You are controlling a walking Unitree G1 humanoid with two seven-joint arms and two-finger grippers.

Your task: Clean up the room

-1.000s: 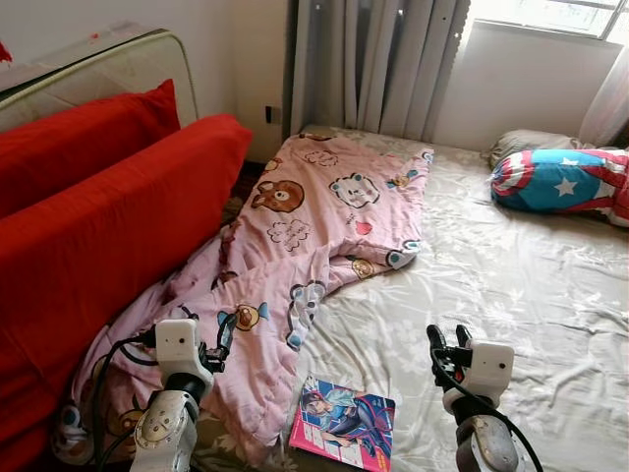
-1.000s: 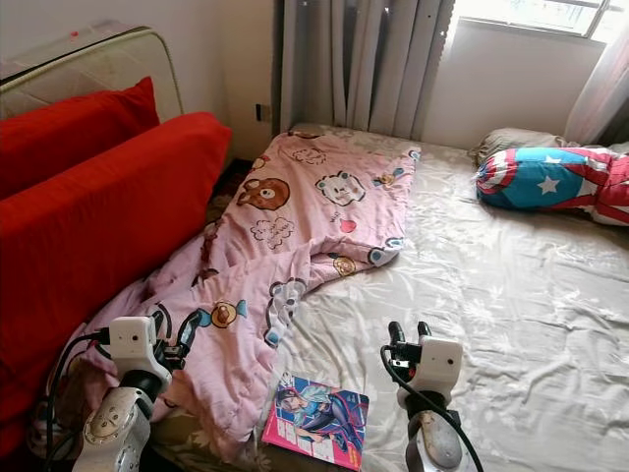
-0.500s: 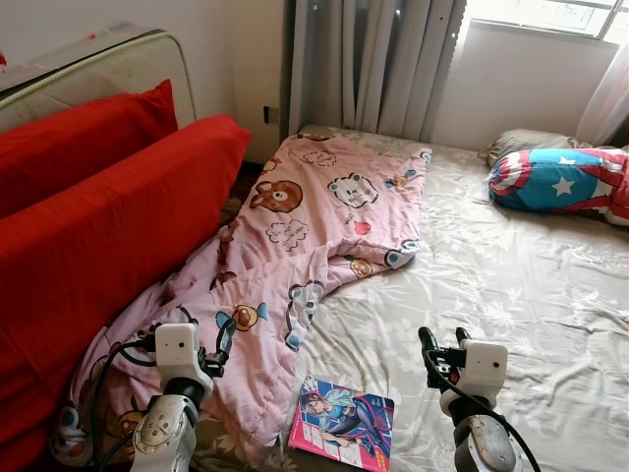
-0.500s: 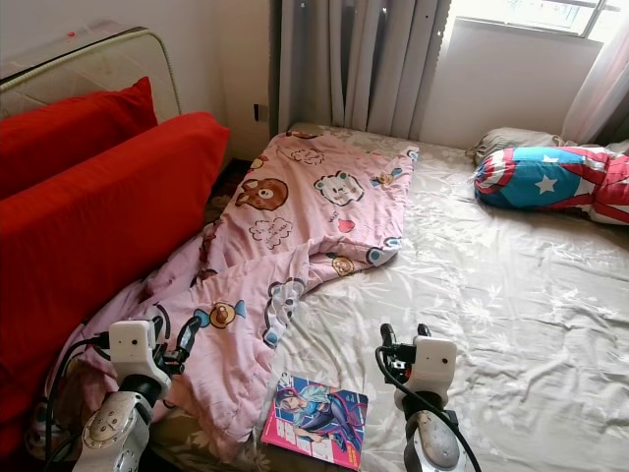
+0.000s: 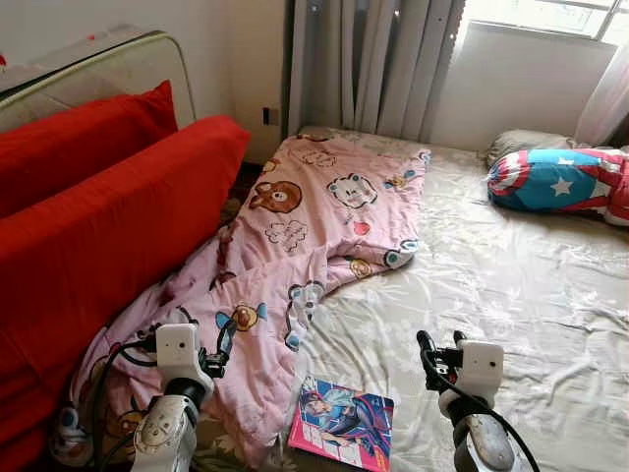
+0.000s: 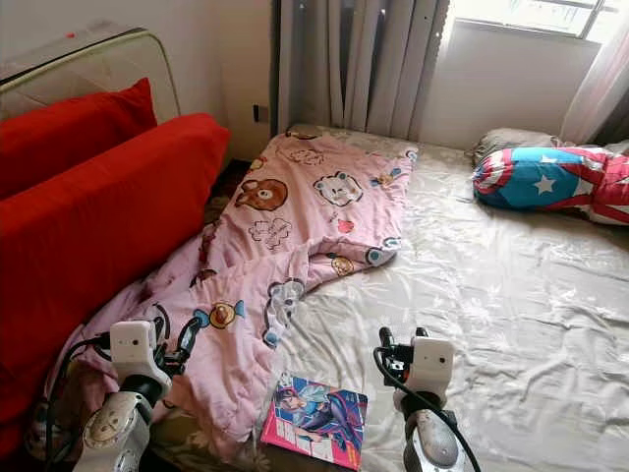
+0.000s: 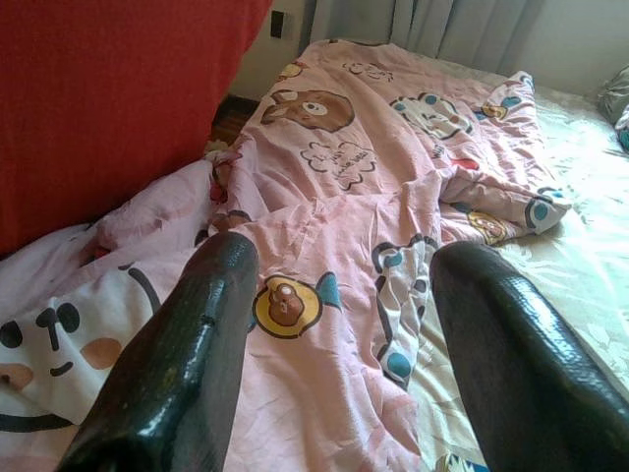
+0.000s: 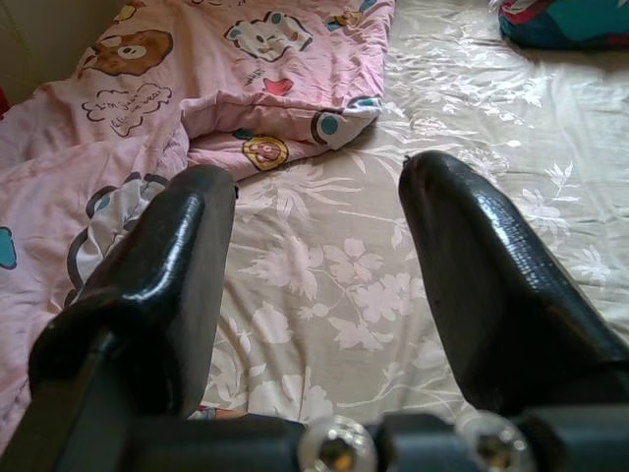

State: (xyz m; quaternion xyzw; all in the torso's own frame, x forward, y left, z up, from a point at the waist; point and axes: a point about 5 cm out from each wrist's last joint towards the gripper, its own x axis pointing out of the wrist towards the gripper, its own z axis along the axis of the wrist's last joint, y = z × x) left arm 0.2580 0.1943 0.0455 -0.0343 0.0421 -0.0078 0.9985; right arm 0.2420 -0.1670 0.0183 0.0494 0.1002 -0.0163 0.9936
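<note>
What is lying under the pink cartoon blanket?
The pink blanket lies on the floral bedsheet, its left edge spilling against the red cushion. Anything beneath its folds is covered.

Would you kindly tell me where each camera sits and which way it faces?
Left and right eye views: on the head, looking down at the bed, pink blanket and magazine; both arms show, left hand and right hand.
Left wrist view: along open fingers toward the blanket.
Right wrist view: along open fingers over the bed.
All share the blanket.
</note>
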